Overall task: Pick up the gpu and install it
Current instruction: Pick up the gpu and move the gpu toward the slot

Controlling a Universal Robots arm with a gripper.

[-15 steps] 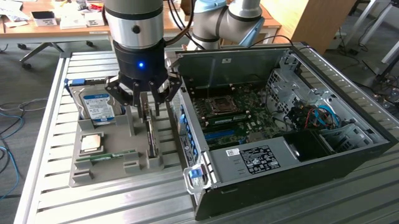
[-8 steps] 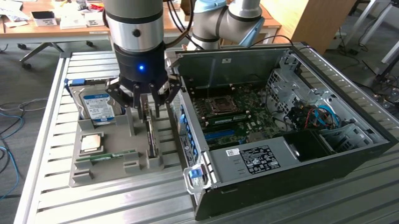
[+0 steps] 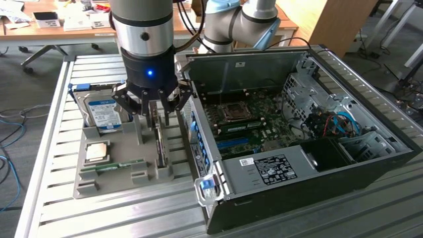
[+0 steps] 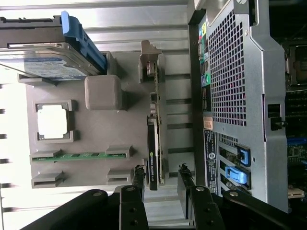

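Observation:
The gpu (image 3: pixel 160 146), a thin dark card with a silver end bracket, stands on edge in a slot at the side of the grey parts tray (image 3: pixel 134 141) nearest the case. My gripper (image 3: pixel 153 115) hangs directly over it, open, with a finger on either side of the card's line. In the wrist view the gpu (image 4: pixel 154 139) runs lengthwise away from my gripper (image 4: pixel 161 176), and its near end lies between the two fingertips with a gap on both sides. Nothing is held.
The tray (image 4: pixel 96 139) also carries a hard drive (image 3: pixel 104 113) with a blue-white label, a CPU (image 3: pixel 97 151) and a green RAM stick (image 3: pixel 119 165). On the exterior view's right, the open computer case (image 3: pixel 297 124) lies close beside the tray, its motherboard (image 3: pixel 251 124) exposed.

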